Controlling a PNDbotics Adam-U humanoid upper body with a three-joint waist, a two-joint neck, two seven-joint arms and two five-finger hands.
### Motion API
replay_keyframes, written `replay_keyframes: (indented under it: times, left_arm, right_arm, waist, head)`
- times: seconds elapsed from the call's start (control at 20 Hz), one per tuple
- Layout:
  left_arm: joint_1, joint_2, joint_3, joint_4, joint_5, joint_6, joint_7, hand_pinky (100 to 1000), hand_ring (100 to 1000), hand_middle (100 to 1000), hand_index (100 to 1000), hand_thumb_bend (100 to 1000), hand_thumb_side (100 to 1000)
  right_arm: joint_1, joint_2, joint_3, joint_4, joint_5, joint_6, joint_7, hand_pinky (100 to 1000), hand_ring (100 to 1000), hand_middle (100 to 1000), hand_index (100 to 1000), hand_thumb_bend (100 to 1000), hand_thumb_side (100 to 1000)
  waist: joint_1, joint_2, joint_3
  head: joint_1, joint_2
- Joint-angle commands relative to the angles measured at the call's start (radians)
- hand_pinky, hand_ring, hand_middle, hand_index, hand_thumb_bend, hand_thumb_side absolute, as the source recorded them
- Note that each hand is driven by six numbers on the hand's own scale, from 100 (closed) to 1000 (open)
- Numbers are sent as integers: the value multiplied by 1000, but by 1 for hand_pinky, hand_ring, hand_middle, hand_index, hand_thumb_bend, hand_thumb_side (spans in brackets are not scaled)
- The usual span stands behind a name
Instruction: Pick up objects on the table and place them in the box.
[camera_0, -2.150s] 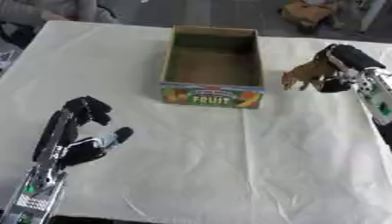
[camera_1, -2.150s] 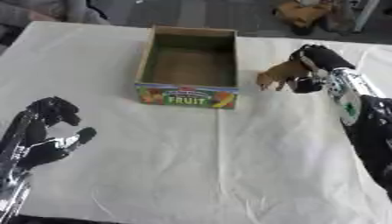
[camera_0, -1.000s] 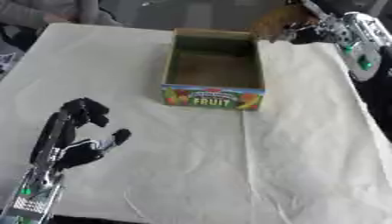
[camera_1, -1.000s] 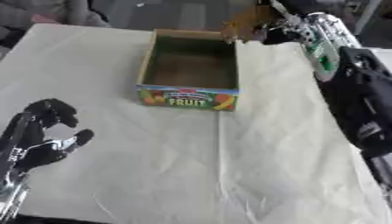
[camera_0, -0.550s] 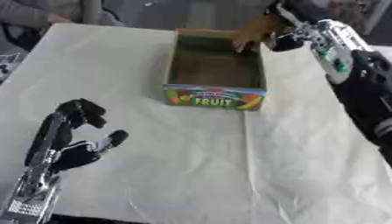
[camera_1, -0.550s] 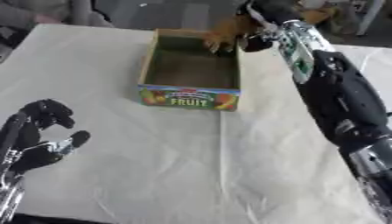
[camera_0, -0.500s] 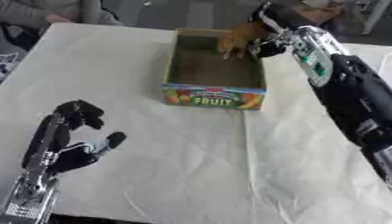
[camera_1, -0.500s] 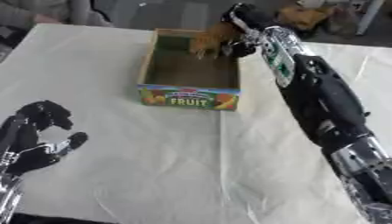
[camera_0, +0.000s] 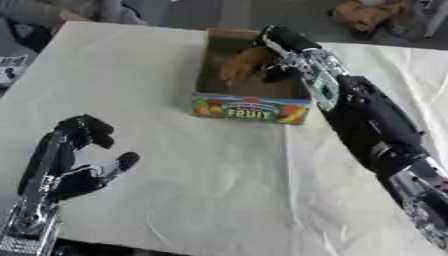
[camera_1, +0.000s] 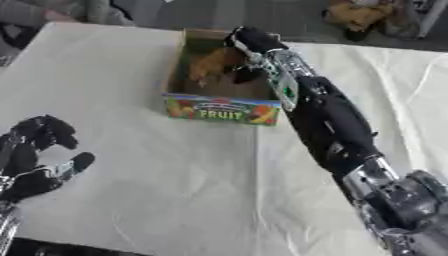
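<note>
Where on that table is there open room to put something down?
Bare cloth lies in front of the box, between the left hand and the right arm, and left of the box. The box is crowded: the right hand holds a brown object there.

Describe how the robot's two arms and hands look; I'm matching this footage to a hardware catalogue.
Both are mostly black. The right hand is black, on a forearm with silver-white housing and a small green marking, then a bulky black arm ending in a silver joint. The left hand has black fingers with rounded tips, on a silver metal forearm. No loose cables show.
</note>
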Motion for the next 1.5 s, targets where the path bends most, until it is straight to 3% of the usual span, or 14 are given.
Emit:
replay_keyframes:
  times: [0.05,0.2,0.45,0.9,1.2,1.25,1.3,1.5]
  left_arm:
    - [-13,1,-1,-22,3,-2,-4,527,510,517,577,767,299]
    - [-13,0,0,-22,3,-2,-5,527,510,517,576,767,299]
    - [-13,1,1,-22,1,-1,-4,527,509,516,576,770,299]
    - [-13,2,3,-21,-1,-1,-4,527,509,516,576,774,298]
    - [-10,4,6,-20,-4,0,-6,528,510,517,578,777,300]
    - [-9,4,7,-19,-4,0,-7,529,509,517,578,777,300]
    - [-9,5,7,-19,-4,0,-8,529,510,518,579,778,301]
    - [-7,6,10,-19,-7,0,-10,529,510,518,579,778,303]
  right_arm:
    - [-21,13,-11,20,27,-6,-6,722,694,582,682,100,100]
    - [-15,24,-10,36,37,-13,18,737,727,651,742,100,121]
    - [-8,23,-14,45,39,-11,51,772,792,766,835,100,272]
    - [-1,5,-23,45,19,-9,86,826,850,869,917,100,445]
    - [-6,-31,-37,32,-55,-17,134,850,867,899,942,100,511]
    - [-7,-37,-41,27,-72,-16,141,851,867,899,942,100,571]
    - [-8,-44,-46,22,-89,-14,147,850,865,896,941,100,526]
    - [-10,-67,-50,0,-160,-6,172,849,862,894,939,100,535]
  waist:
    - [6,-13,2]
    - [7,-13,1]
    - [7,-15,-4]
    - [8,-20,-10]
    - [7,-25,-21]
    - [7,-25,-24]
    - [7,-26,-27]
    - [6,-28,-34]
  head:
    - [-3,6]
    - [-1,6]
    - [1,6]
    - [4,6]
    - [13,6]
    - [14,6]
    - [16,6]
    - [23,6]
